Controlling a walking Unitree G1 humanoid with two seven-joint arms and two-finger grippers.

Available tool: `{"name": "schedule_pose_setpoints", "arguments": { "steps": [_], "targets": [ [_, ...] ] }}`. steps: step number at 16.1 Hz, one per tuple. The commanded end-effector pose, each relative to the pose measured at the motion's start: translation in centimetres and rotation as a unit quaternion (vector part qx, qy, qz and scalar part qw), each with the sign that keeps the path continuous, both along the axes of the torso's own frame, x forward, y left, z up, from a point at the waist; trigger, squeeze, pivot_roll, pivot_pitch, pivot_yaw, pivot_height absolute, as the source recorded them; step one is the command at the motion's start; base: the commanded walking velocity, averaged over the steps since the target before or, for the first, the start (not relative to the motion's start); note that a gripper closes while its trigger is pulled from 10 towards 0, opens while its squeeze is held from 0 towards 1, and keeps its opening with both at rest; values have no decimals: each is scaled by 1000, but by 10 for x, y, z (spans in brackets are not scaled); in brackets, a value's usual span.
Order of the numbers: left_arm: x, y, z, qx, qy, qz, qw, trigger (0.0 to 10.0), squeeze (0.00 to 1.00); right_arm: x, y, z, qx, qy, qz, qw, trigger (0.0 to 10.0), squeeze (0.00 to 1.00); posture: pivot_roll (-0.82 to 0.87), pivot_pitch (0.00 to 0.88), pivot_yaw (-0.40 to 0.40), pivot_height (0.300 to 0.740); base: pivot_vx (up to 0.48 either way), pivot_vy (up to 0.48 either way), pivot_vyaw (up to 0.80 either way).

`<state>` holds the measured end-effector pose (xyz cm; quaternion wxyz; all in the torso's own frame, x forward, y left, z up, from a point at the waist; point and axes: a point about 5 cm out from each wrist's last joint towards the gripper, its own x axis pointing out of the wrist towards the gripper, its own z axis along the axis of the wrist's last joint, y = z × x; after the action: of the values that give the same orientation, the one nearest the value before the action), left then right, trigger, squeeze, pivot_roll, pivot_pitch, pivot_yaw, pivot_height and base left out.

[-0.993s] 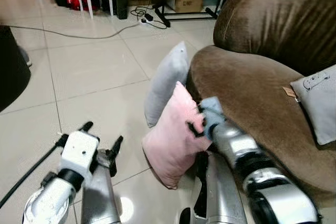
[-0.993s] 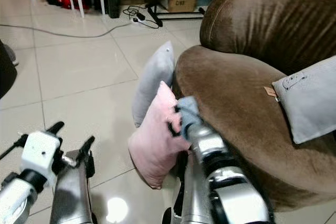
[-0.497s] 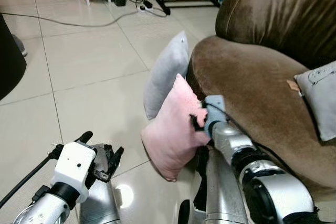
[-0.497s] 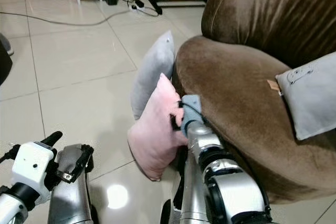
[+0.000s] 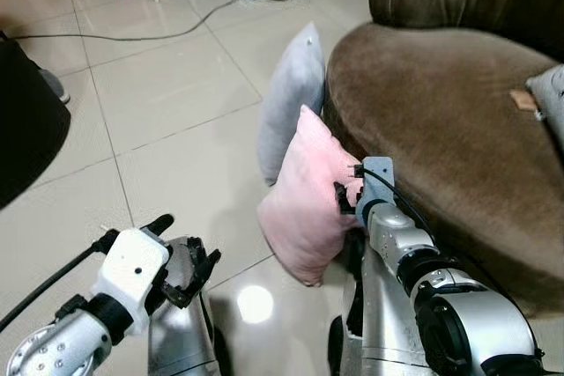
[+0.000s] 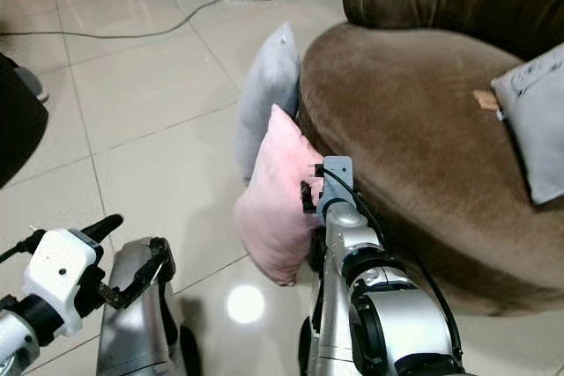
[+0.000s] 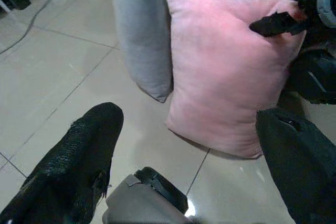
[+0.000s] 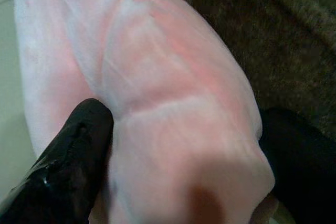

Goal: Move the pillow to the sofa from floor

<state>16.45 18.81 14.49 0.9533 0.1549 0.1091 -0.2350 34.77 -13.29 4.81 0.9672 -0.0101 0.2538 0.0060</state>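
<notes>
Your right pincer point(image 6: 310, 193) is open around the upper edge of the soft pink square pillow point(image 5: 308, 209); in the right wrist view its two black fingers point(image 8: 68, 166) sit on either side of a bunched fold of the pink fabric. The pillow stands on edge on the glossy pale tiled floor point(image 5: 167, 121), its lower corner touching the tiles, leaning against the front of the rounded brown velvet sofa point(image 5: 441, 103). Just behind it a grey fabric pillow point(image 5: 295, 94) also stands upright on the floor, touching both the pink one and the sofa's edge.

Your left pincer point(image 5: 181, 257) hangs low over the tiles, well apart from the pink pillow and to its left, with its fingers spread wide and holding nothing; the left wrist view looks between them at the two pillows. On the sofa seat, at the far right, lies a second light grey cushion point(image 6: 538, 121). Cables point(image 5: 159, 37) trail over the floor farther back.
</notes>
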Motion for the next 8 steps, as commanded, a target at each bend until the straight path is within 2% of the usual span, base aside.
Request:
{"name": "schedule_pose_setpoints", "arguments": {
  "steps": [1, 2, 3, 4, 8],
  "targets": [
    [-2, 1, 1, 3, 6, -7, 1000, 10000, 478, -9, 3, -13, -1, 27, 6, 1000, 10000, 0, 46, 159, 70, 395, 0, 0, 0],
    [-2, -2, 1, -1, 11, -16, 1000, 10000, 482, -11, 7, -15, 2, 34, 19, 999, 4039, 0, 45, 157, 70, 395, 0, 0, 0],
    [-3, -3, 1, -2, 15, -21, 1000, 10000, 482, -11, 8, -15, 5, 35, 22, 999, 3490, 0, 46, 154, 67, 395, 0, 0, 0],
    [-4, -4, 0, -4, 22, -25, 999, 10000, 482, -11, 8, -15, 5, 35, 25, 999, 0, 0, 45, 148, 61, 395, 0, 0, 0],
    [-22, -3, -10, -31, 101, -64, 992, 10000, 478, -10, 9, -14, 3, 32, 40, 999, 0, 0, 44, 121, 40, 395, 0, 0, 0]
  ]
}}
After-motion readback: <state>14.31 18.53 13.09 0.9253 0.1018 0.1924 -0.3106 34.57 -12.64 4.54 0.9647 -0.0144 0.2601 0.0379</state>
